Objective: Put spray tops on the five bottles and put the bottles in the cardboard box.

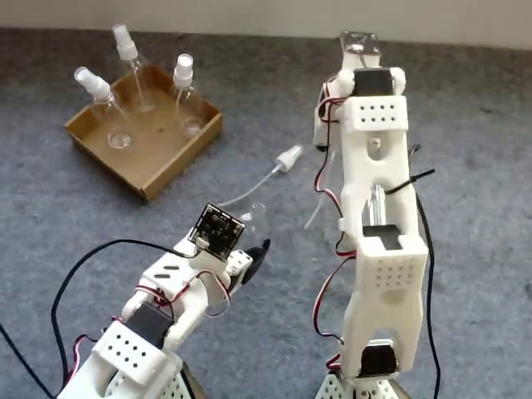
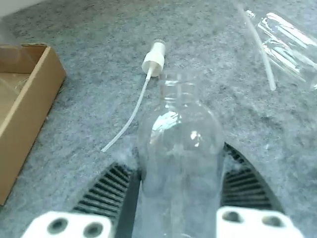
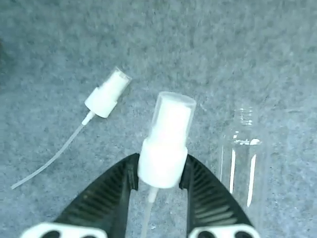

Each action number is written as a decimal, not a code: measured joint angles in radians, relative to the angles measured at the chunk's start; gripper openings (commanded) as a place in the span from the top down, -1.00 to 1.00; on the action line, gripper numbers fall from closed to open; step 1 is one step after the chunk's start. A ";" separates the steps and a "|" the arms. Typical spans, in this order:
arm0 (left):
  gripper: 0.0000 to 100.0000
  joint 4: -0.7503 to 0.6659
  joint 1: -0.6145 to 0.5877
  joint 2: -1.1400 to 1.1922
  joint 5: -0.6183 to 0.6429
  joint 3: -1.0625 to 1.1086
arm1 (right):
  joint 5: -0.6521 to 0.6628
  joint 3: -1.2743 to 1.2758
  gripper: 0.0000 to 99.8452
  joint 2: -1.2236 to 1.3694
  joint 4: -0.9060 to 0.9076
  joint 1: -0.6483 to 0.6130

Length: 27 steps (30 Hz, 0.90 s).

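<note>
Your grey felt-covered desk (image 1: 474, 150) carries everything. The white right arm (image 1: 378, 166) stretches up the right half of the high view, hanging over the desk just right of the loose parts. The white left arm (image 1: 158, 328) comes in from the lower left.

The shallow brown cardboard box (image 1: 183, 158) sits at the far left, well apart from both arms. Inside it you have three clear plastic bottles fitted with white spray tops (image 1: 187, 100), all standing upright.

Your left hand (image 2: 181, 163) has its black fingers closed against the two sides of a clear uncapped plastic bottle (image 2: 181, 134). The bottle's open neck points away from the wrist, toward the loose top. A second clear uncapped bottle (image 3: 242, 158) is on the desk just beside the right hand; you cannot tell whether it stands or lies.

A loose white spray top with a long thin tube (image 1: 289, 158) lies flat on the desk between the box and the right arm, touching neither.

Your right hand (image 3: 162, 166) is narrowed onto a white spray top under a clear cap (image 3: 166, 139). One finger presses each side, and its tube trails down between them.
</note>
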 measured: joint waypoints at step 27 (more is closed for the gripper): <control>0.80 0.000 0.198 -0.005 0.000 0.029 | 0.003 0.769 0.89 -1.135 -0.061 0.006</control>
